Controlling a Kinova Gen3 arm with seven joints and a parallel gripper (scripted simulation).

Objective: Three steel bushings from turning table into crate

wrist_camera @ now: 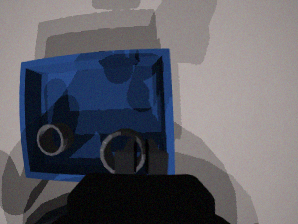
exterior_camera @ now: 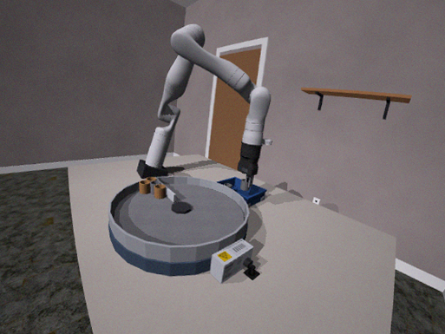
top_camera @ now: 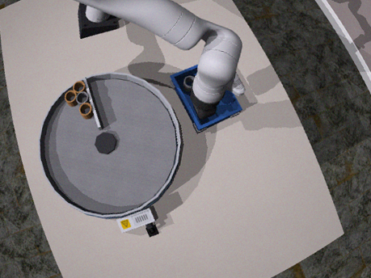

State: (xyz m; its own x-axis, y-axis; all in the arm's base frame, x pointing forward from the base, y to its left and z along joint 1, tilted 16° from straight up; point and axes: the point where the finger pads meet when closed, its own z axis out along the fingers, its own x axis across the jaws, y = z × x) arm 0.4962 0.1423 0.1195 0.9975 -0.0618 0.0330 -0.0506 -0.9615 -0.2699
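Note:
My gripper (exterior_camera: 249, 186) (wrist_camera: 141, 150) is shut on the wall of a steel bushing (exterior_camera: 243, 185) (wrist_camera: 103, 152), upright and low at the blue crate (top_camera: 221, 119) (exterior_camera: 255, 199) (wrist_camera: 21, 115); whether it touches the crate floor I cannot tell. In the top view the arm hides the fingertips and this bushing. Another steel bushing (top_camera: 185, 83) (wrist_camera: 40, 140) stands in the crate near one corner. On the turning table (top_camera: 136, 173) (exterior_camera: 208, 215), one steel bushing (top_camera: 80, 103) stands among three copper-coloured bushings (top_camera: 84, 115) (top_camera: 69, 101) (top_camera: 79, 83), partly hidden in the exterior view.
A thin light barrier (top_camera: 94, 106) (exterior_camera: 167, 190) stands beside the bushings on the turning table. A dark hub (top_camera: 105, 143) (exterior_camera: 181, 207) is at its centre, and a raised wall surrounds it. A white box (top_camera: 137, 220) (exterior_camera: 231, 261) adjoins its outer side. The crate has raised walls.

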